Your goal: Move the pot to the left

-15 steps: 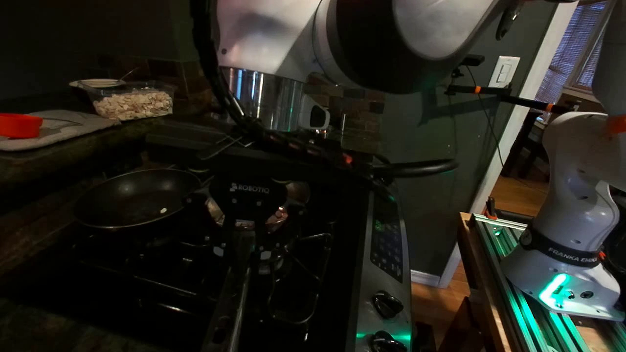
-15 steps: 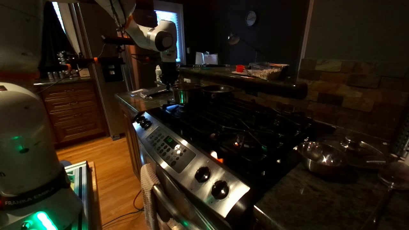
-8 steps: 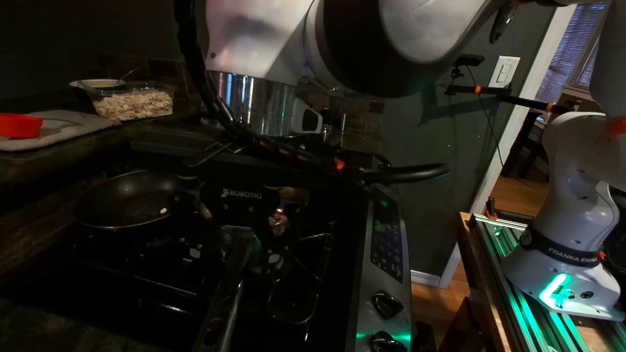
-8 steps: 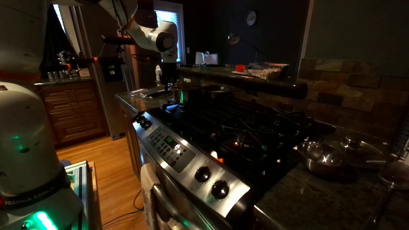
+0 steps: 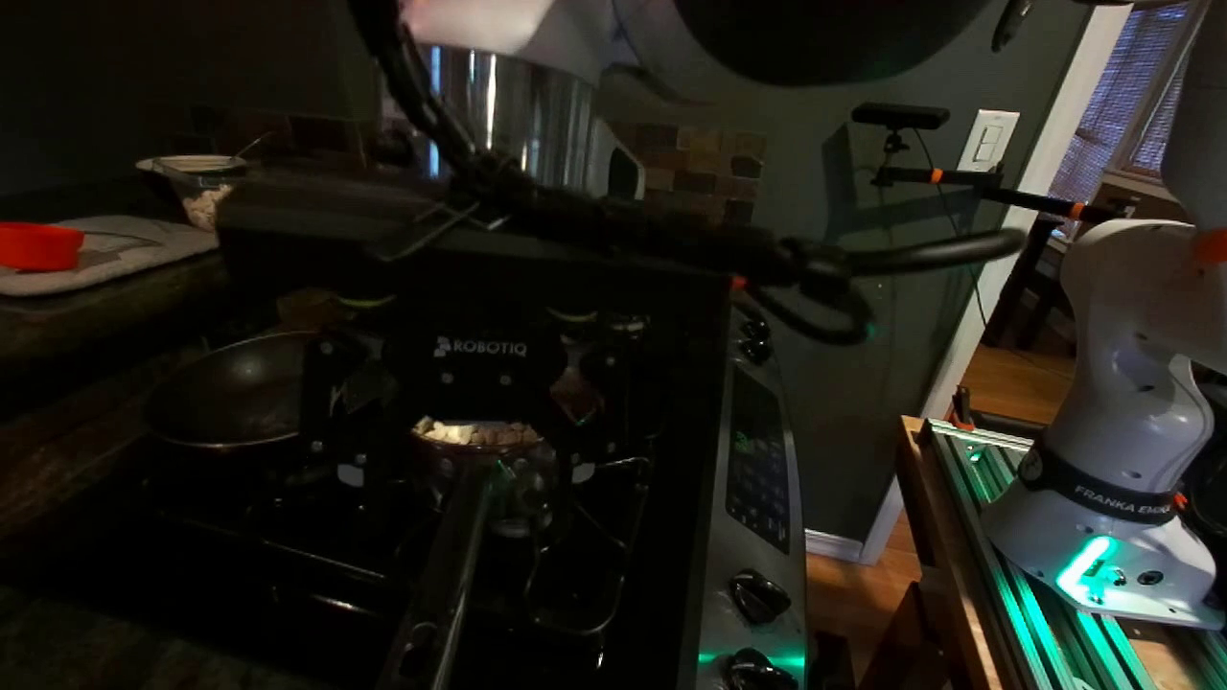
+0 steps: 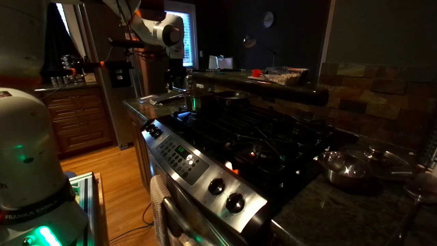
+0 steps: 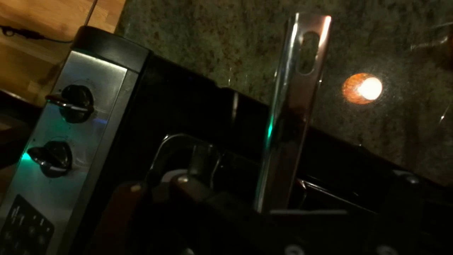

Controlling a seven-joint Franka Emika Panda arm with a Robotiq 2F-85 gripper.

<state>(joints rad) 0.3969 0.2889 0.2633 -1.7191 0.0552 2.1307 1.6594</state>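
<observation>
The pot (image 6: 194, 103) stands at the far end of the stove, small and shiny silver. Pale pieces show inside its rim in an exterior view, where its long handle (image 5: 449, 585) points toward the camera. My gripper (image 5: 467, 472) is open, its fingers (image 5: 351, 473) spread wide. In that view the handle's inner end appears between them, touching neither. My gripper hangs higher than the pot's rim in an exterior view. The wrist view shows the bare metal handle (image 7: 288, 134) running away from the dark gripper; the pot's body is hidden there.
A black frying pan (image 5: 230, 398) sits close beside the pot. On the counter at the stove's opposite end are a metal bowl (image 6: 343, 169) and a glass lid (image 6: 389, 162). A raised ledge holds a food container (image 6: 288, 78) and a red cup (image 5: 38, 246).
My gripper has let go of the pot's handle, its fingers parting widely. The arm has risen. The handle has shifted slightly left in an exterior view.
</observation>
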